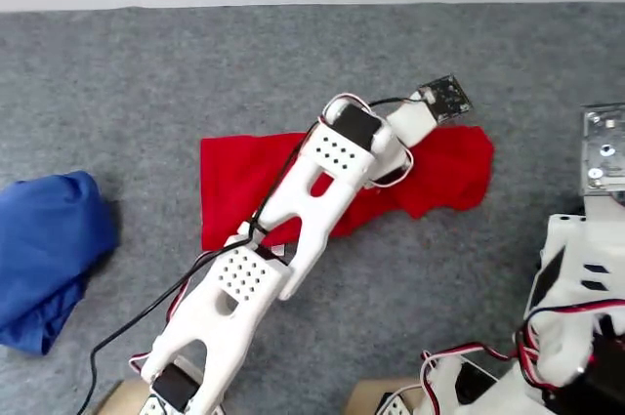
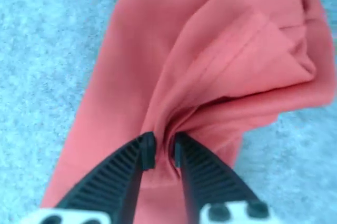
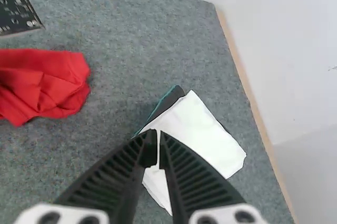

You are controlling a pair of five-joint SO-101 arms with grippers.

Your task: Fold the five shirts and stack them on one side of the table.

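Progress: roughly mid-task, judging by the layout. A folded white shirt (image 3: 202, 137) is lying flat on top of a dark green shirt (image 3: 167, 97), of which just a corner is peeking out. This small stack is sitting near the right edge of the table (image 1: 293, 54), so two shirts are looking done. The red shirt (image 1: 239, 181) is lying in the middle of the table, spread wide and half-bunched at its right end, apparently being folded now. The blue shirt (image 1: 49, 249) is sitting in a crumpled heap at the table's far left, untouched and waiting to be folded. That is making four shirts I am counting; the red and blue ones are both waiting to go onto the stack.

Left tool (image 2: 163, 153): it is opening around a pinched ridge of the red shirt, with cloth still between the ribbed black jaws and creases fanning away from the grip. The left arm is stretching across the shirt in the high view.

Right tool (image 3: 158, 142): its jaws are sitting nearly together with nothing between them, hovering above the white shirt near the table's right side.

Materials: the shirts are looking like soft, thin knit, draping and wrinkling easily. The folded white one is forming a neat rectangle with crisp edges. The table is wearing a grey, fuzzy, felt-like carpet, likely giving some friction against sliding cloth.
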